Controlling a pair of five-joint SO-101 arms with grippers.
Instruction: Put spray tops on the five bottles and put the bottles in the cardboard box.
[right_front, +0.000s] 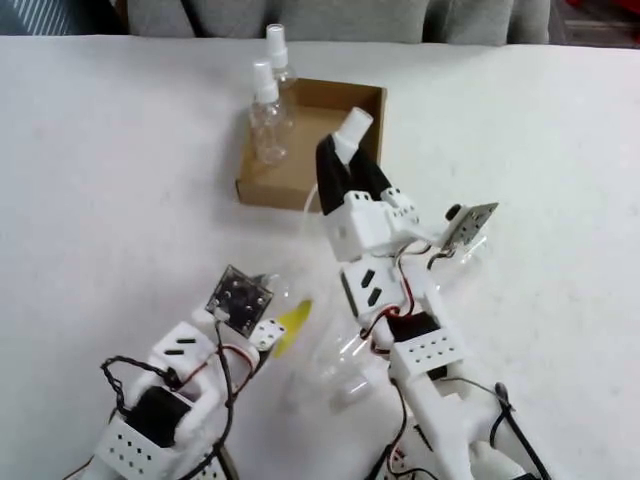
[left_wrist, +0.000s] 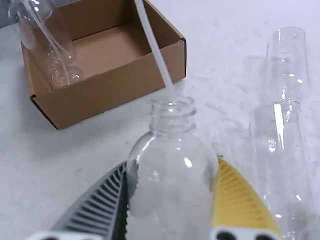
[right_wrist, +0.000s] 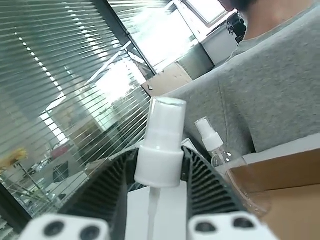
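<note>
My left gripper (left_wrist: 170, 172) is shut on a clear open-necked bottle (left_wrist: 170, 160), held upright between its grey and yellow fingers; in the high view it sits at the lower left (right_front: 285, 320). My right gripper (right_wrist: 160, 160) is shut on a white spray top (right_wrist: 161, 150), seen in the high view (right_front: 352, 128) over the cardboard box (right_front: 330, 110). The top's thin tube (left_wrist: 155, 55) hangs down with its tip in the held bottle's neck. A bottle with a spray top (right_front: 268, 110) stands inside the box by its left wall.
Another topped bottle (right_front: 278, 50) stands at the box's far corner; whether it is inside I cannot tell. Two clear bottles without tops (left_wrist: 285, 65) (left_wrist: 280, 155) lie on the table to the right of the held one. A person in grey sits behind the table.
</note>
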